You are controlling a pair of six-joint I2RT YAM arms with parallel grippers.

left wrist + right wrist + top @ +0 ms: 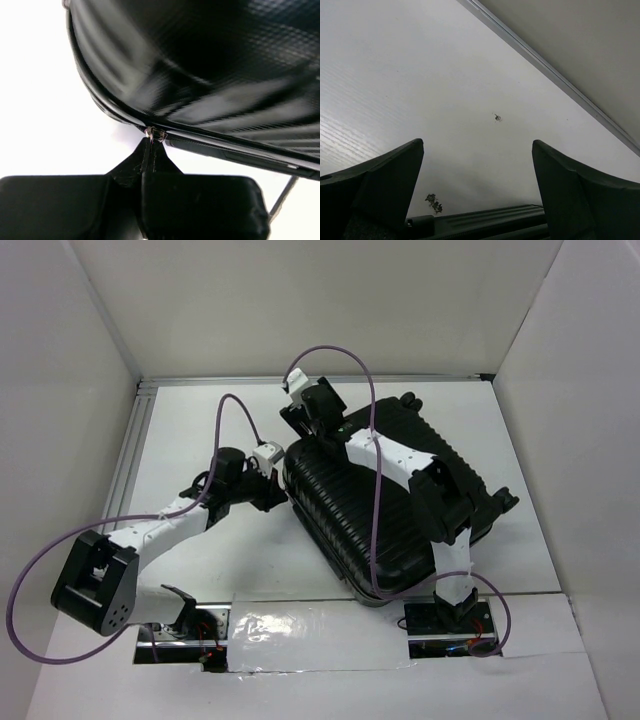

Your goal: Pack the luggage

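The luggage (340, 525) lies on the desk (200, 430), slanting from the far middle down to the near edge, right of centre. The left pincer (280, 478) is at its left side, touching the zip pull (155, 134) on the seam. The right pincer (300, 415) is over its far left corner, with the desk's far edge beyond.

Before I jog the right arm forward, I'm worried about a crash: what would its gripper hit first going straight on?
Probably the white table just past the luggage edge; the open right gripper frames nothing else. Depth is unclear.
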